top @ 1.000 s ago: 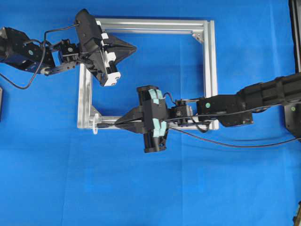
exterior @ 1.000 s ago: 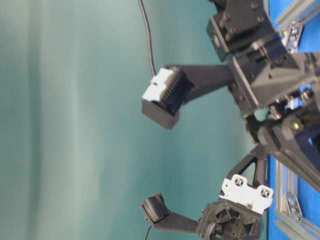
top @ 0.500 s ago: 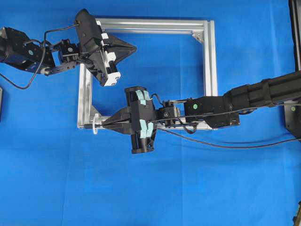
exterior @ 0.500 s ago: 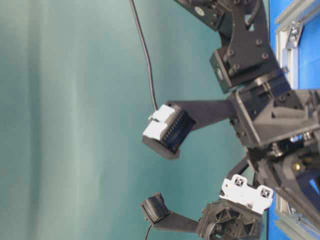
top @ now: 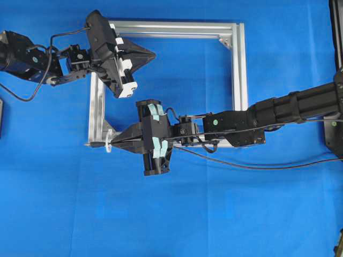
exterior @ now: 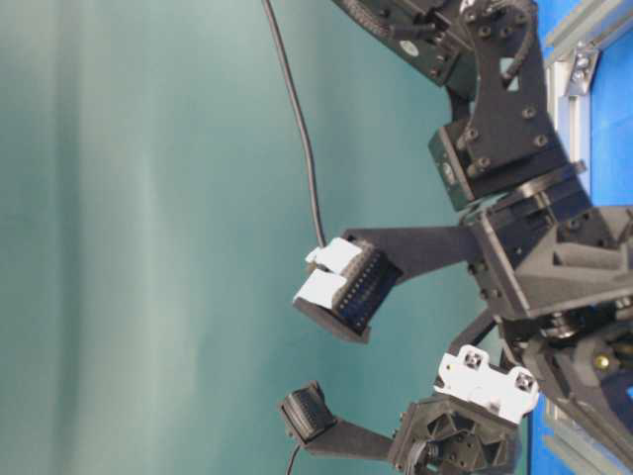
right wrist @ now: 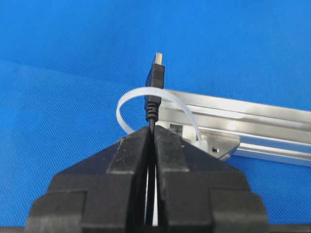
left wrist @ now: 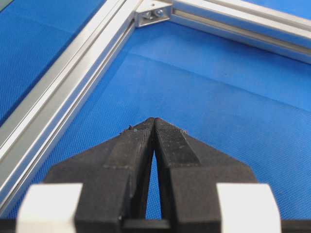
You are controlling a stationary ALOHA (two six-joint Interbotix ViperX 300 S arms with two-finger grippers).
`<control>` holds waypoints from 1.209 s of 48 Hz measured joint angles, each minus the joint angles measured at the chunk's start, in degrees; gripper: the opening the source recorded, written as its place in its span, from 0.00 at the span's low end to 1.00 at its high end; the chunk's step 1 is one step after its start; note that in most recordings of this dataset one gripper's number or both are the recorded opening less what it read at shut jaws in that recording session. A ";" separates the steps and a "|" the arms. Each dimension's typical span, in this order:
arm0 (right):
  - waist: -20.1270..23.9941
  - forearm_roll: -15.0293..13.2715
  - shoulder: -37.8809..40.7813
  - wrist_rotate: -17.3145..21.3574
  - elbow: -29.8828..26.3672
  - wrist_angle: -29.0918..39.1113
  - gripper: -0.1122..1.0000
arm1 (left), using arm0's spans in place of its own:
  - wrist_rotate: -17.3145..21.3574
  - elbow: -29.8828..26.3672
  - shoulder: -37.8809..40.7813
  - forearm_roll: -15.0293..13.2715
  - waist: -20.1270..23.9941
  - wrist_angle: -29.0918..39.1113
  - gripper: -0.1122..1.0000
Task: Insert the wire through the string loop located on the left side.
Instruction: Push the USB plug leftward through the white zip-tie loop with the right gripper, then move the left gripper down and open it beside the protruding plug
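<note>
My right gripper (top: pixel 111 143) (right wrist: pixel 152 130) is shut on the wire (top: pixel 257 165), a thin black cable, just behind its plug (right wrist: pixel 155 80). The string loop (top: pixel 107 145) (right wrist: pixel 127 104), a small white arc, stands at the lower left corner of the aluminium frame (top: pixel 239 80). The plug crosses the loop's arc, and its silver tip (top: pixel 94 144) sticks out to the left of the loop. Whether it runs under or over the band I cannot tell. My left gripper (top: pixel 154 54) (left wrist: pixel 154 120) hovers shut and empty inside the frame's upper left corner.
The square frame (left wrist: pixel 63 87) (right wrist: pixel 243 121) lies on a blue mat. The wire trails right along the right arm (top: pixel 289 110) and off the mat's right side. The left arm (top: pixel 32 56) reaches in from the left edge.
My right arm has moved left along the frame's lower bar, carrying the plug up to the loop and past it. The left arm has not moved.
</note>
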 measured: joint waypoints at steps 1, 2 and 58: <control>0.00 0.00 0.00 0.00 -0.09 -0.09 0.10 | 0.00 0.00 0.09 0.00 0.00 0.00 0.10; 0.00 -0.09 0.00 0.00 0.00 -0.09 0.10 | 0.00 0.00 0.00 0.00 0.00 0.00 0.10; 0.00 -0.09 0.00 0.00 0.00 0.26 0.10 | 0.00 19.69 -14.50 0.00 0.09 -3.34 0.10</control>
